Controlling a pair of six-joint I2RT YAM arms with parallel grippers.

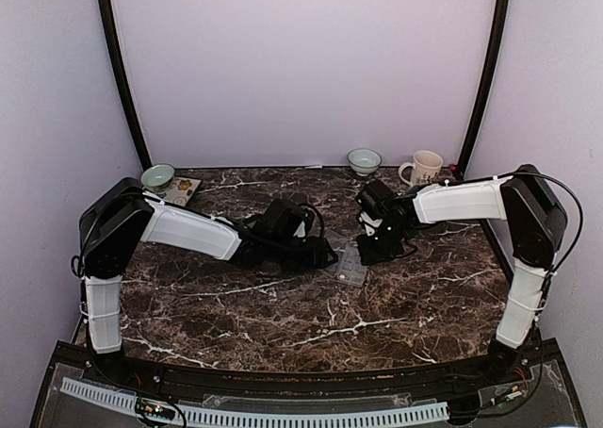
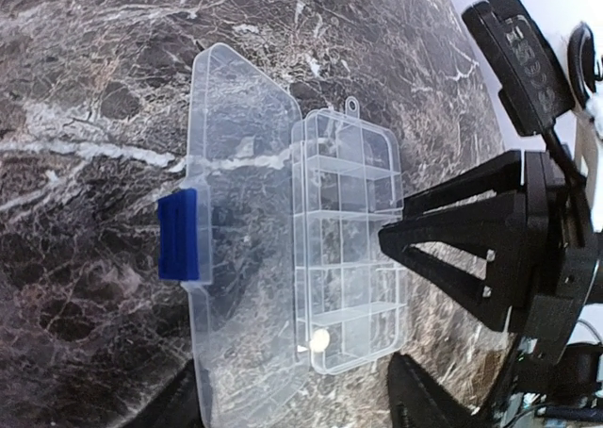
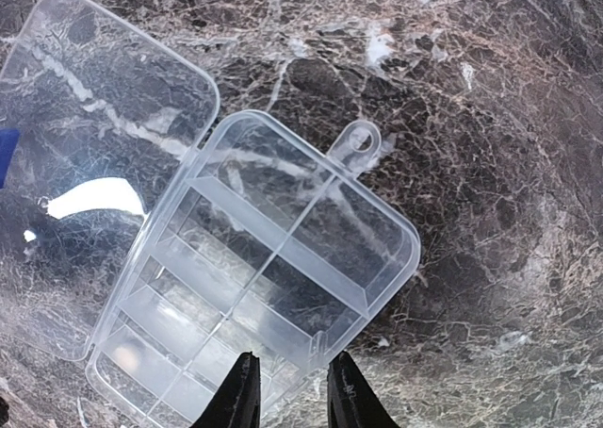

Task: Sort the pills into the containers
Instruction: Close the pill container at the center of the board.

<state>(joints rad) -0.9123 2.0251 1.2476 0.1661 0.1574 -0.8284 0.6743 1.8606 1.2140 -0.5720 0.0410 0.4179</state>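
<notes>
Clear-plastic organiser box (image 2: 344,239), flat, rectangular and divided into rows of small compartments, lies at mid-table between my two grippers.

My left gripper (image 2: 294,381) is open. Its dark fingers stand wide apart to either side of the box's near end; I cannot tell whether either one touches the plastic.

My right gripper (image 3: 293,357) hangs over the opposite long edge of the box. Its jaws are parted by only a narrow gap, and the box's long edge shows between them.

The transparent lid (image 2: 240,211) is swung fully open and slants up beside the compartments, joined along the hinge. A blue latch (image 2: 179,235) sits on the lid's outer edge. A small hanging tab (image 3: 358,145) projects from one short end of the box.

One pale round pill (image 2: 320,340) rests in a compartment at the end nearest my left wrist, on the hinge side. The other compartments look bare.

The box lies on a dark brown marble-patterned tabletop (image 1: 283,315) veined in white.

Along the back edge stand a pale green bowl (image 1: 157,175), a second pale bowl (image 1: 364,160) and a cream mug (image 1: 424,168), all well apart from the box.
</notes>
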